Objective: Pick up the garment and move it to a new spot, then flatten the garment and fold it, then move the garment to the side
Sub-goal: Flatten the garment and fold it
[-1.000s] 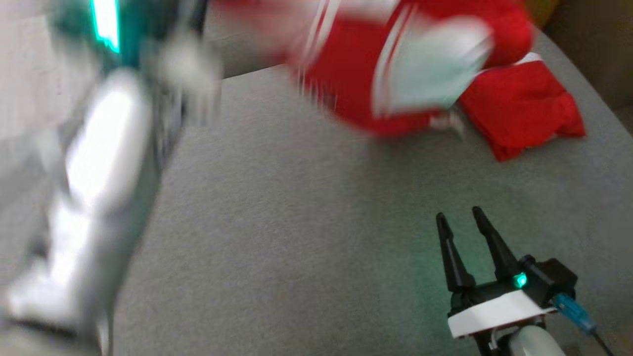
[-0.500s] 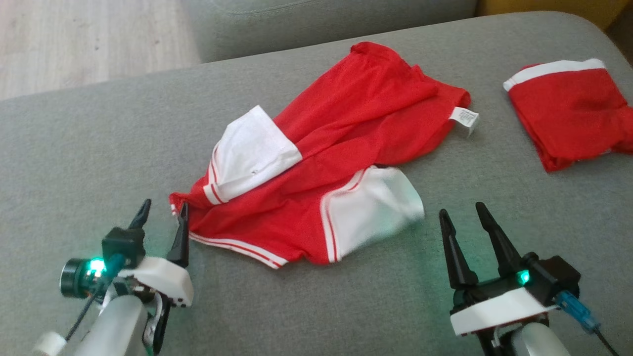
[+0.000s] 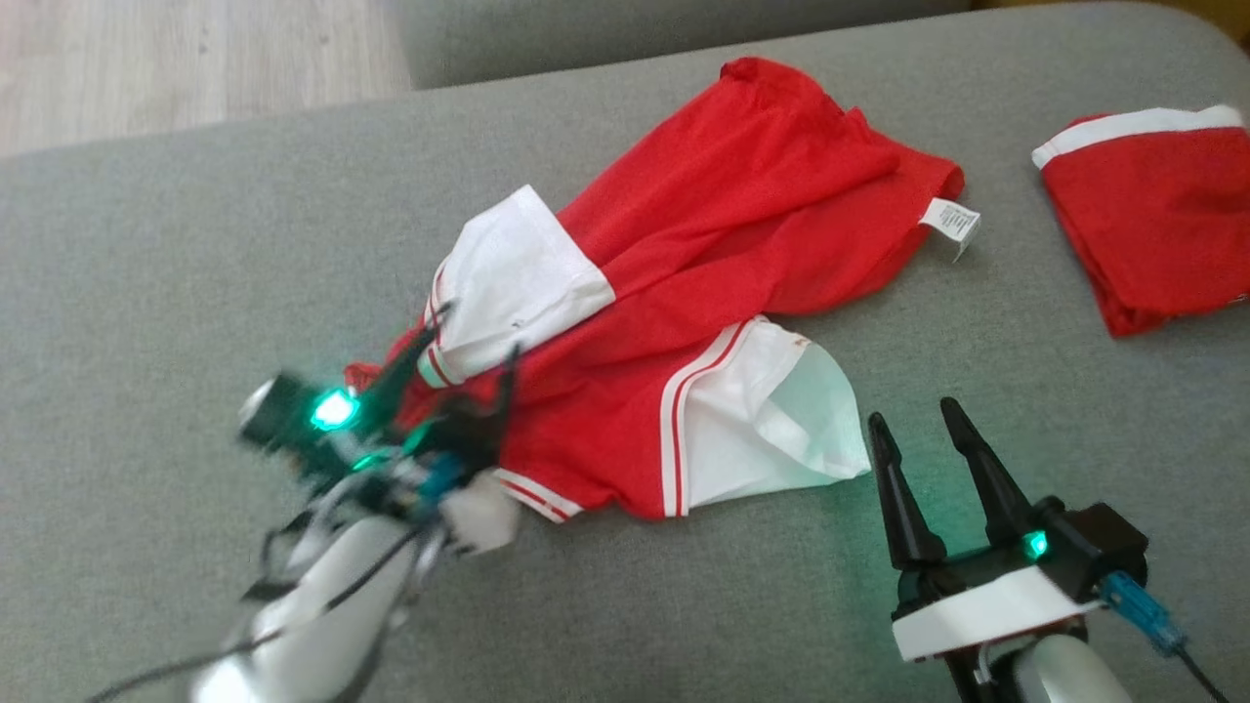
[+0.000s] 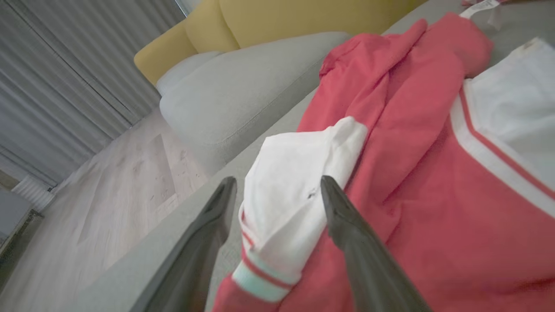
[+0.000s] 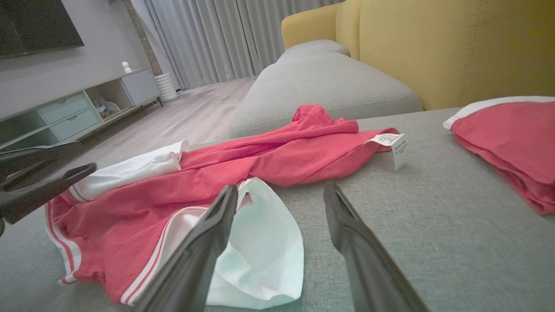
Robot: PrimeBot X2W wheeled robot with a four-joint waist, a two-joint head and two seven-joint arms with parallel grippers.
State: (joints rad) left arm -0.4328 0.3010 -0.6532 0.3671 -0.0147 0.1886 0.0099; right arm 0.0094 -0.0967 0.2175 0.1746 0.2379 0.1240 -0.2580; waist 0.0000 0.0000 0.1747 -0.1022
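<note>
The garment (image 3: 684, 293) is a pair of red shorts with white pocket linings and white striped hems, lying crumpled on the grey sofa seat (image 3: 195, 244). My left gripper (image 3: 474, 337) stands open over its near-left corner. In the left wrist view the fingers straddle one white pocket lining (image 4: 286, 190) without closing on it. Near the front right, my right gripper (image 3: 913, 415) is open and empty, just right of the other white lining (image 3: 771, 420). From the right wrist view the garment (image 5: 269, 160) spreads ahead and to the left of the right gripper (image 5: 282, 190).
A second red garment (image 3: 1152, 225) with a white band lies folded at the far right of the seat. Another grey cushion (image 5: 321, 82) and a yellow backrest (image 5: 433, 39) lie beyond. Wooden floor (image 3: 176, 59) shows past the seat's far-left edge.
The garment, blurred in the air a second ago, has landed on the seat. My left gripper opened and moved right, over the garment's corner. The right gripper stayed put.
</note>
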